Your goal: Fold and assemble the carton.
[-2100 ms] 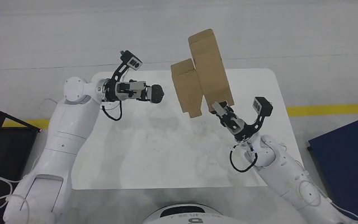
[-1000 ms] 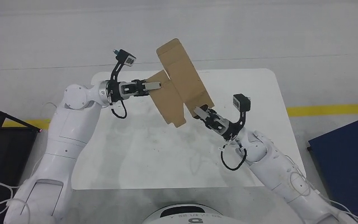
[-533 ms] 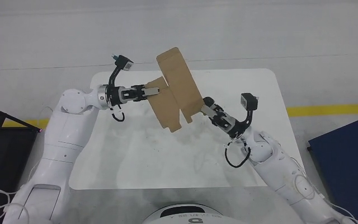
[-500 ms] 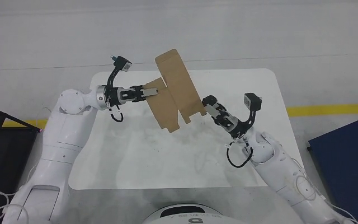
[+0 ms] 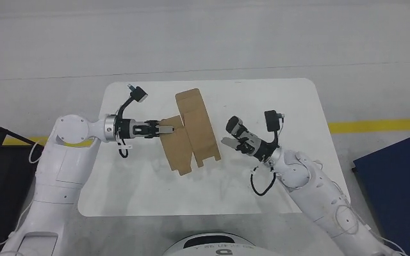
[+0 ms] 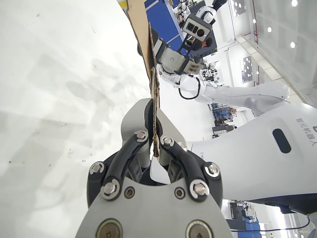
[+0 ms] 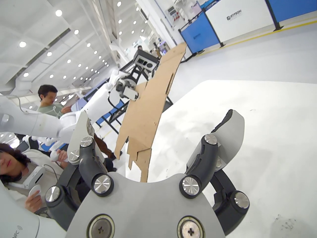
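The carton (image 5: 189,132) is a flat, unfolded brown cardboard blank held tilted over the middle of the white table (image 5: 288,102). My left gripper (image 5: 168,128) is shut on its left edge; in the left wrist view the fingers (image 6: 135,121) pinch the thin cardboard edge (image 6: 138,18). My right gripper (image 5: 229,132) stands open just right of the carton, apart from it. In the right wrist view the carton (image 7: 148,100) hangs ahead of the spread right gripper (image 7: 157,117), with the left gripper (image 7: 128,91) on its far edge.
Beyond the table's right side is a blue panel (image 5: 384,169), and a dark frame (image 5: 13,157) stands off its left side. A yellow floor line (image 5: 368,125) runs to the right.
The right gripper let go of the carton and opened beside it. The left gripper took its left edge and brought it down and nearer over the table's middle.
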You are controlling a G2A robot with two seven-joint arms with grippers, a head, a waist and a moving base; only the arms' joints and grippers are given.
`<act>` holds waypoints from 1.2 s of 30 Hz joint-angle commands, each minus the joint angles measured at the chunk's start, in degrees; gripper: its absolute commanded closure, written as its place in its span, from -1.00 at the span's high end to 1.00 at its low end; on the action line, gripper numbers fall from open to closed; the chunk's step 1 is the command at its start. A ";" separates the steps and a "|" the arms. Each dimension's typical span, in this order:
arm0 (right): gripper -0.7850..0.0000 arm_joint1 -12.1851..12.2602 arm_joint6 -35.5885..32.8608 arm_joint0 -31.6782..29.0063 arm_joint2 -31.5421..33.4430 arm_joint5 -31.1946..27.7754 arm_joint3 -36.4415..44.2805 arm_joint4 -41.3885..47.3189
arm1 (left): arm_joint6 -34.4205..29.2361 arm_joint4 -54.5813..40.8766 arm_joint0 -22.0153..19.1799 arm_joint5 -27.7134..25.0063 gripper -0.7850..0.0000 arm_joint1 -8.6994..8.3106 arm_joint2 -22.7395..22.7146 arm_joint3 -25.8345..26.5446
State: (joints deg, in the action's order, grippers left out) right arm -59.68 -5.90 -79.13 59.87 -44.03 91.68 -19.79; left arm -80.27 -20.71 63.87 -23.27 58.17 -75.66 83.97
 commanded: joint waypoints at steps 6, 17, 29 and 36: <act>1.00 -0.43 -3.12 1.38 -1.18 -0.09 -1.14 0.18 | -0.73 -0.67 -0.45 -0.01 -1.00 -0.14 1.63 0.89; -1.00 -0.65 -10.67 3.50 -3.35 -6.70 -3.56 6.31 | 0.85 -0.85 -0.63 -1.13 -1.00 -0.06 4.11 0.13; -1.00 -0.97 -14.10 5.28 -4.34 -9.49 -6.23 10.82 | 1.27 -4.53 -0.60 -2.02 1.00 -0.62 4.03 -0.48; -1.00 -1.01 -16.08 5.70 -4.81 -10.73 -6.83 13.24 | 2.17 -6.22 -1.43 -2.91 -0.03 -0.72 4.09 -2.91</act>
State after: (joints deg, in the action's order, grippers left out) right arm -60.68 -21.77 -73.44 55.15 -54.63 84.91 -6.97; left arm -78.11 -26.45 62.51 -26.18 57.43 -71.68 81.37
